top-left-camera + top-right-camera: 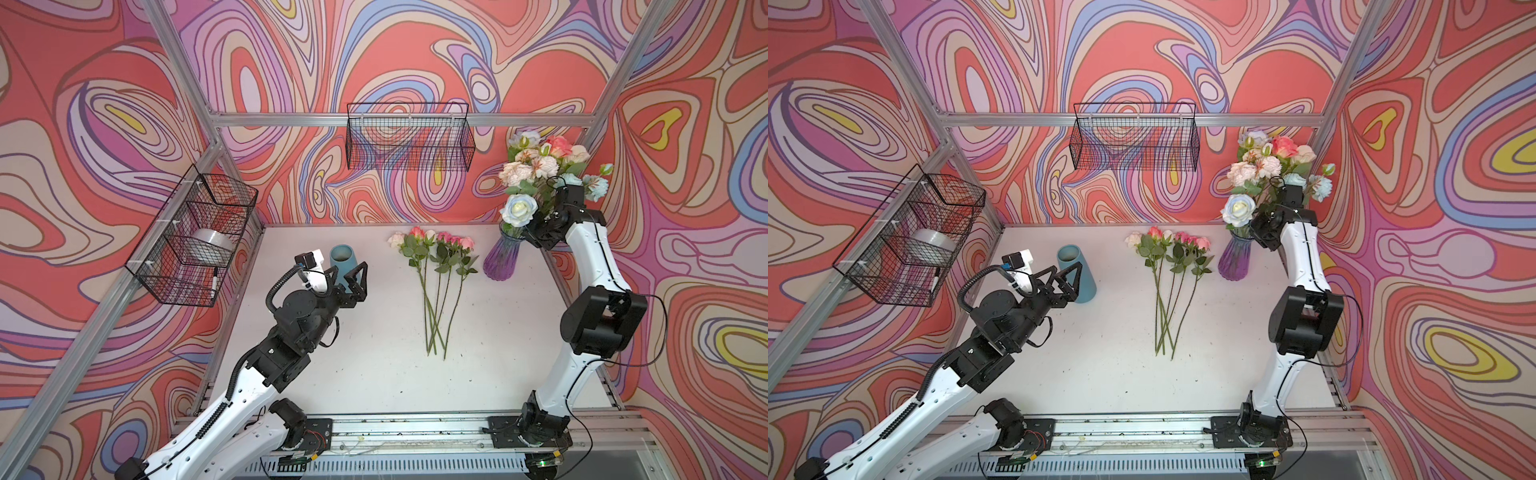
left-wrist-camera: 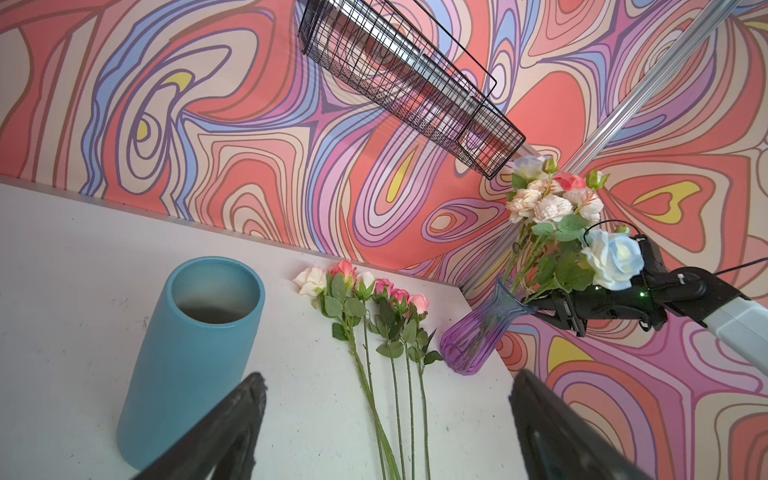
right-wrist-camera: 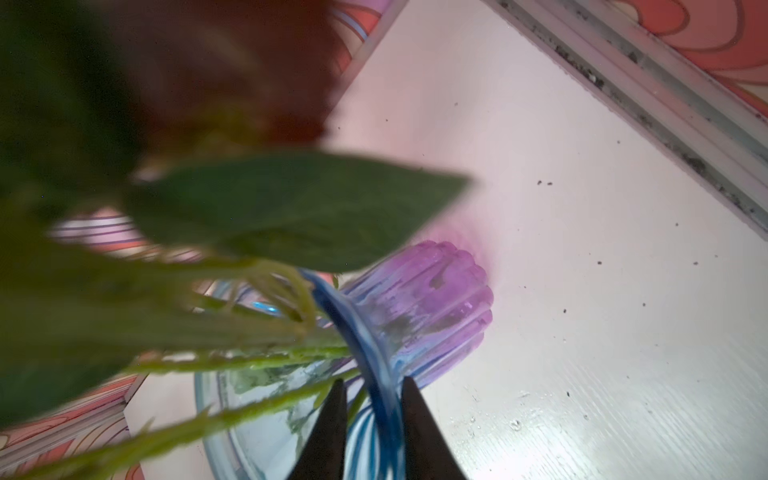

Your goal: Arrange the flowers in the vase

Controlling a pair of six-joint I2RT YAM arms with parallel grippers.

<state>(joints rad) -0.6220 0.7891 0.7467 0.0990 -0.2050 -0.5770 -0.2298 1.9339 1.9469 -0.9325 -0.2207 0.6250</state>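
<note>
**Two arms, one filled vase, loose stems on the table**

Nearest, both arm bases sit on the rail (image 1: 415,430) along the front edge of the table (image 1: 374,365). The left gripper (image 1: 350,270) hangs over the table's left half, jaws spread wide and holding nothing. It is close in front of the teal vase (image 1: 344,258), which stands upright.

At mid-table lie the loose flowers (image 1: 448,258). They are several stems side by side, crossing at the cut ends nearest the rail. Their pink, coral and cream heads point toward the back wall. They lie between the teal vase and the purple vase (image 1: 500,259), the rightmost leaf just beside the purple one.

Farther back on the right, the purple vase stands upright near the corner. It holds a bunch (image 1: 540,166) of cream, coral and light blue blossoms, with a white-blue rose (image 1: 515,210) lowest on its left. The right gripper (image 3: 372,380) is at the vase's mouth. In the right wrist view its fingers stand close together on either side of the blue rim. Whether they pinch the glass or only straddle it cannot be told.

Farthest, a side basket (image 1: 195,232) on the left wall holds a roll (image 1: 212,245), and a back basket (image 1: 409,137) hangs on the rear wall.
</note>
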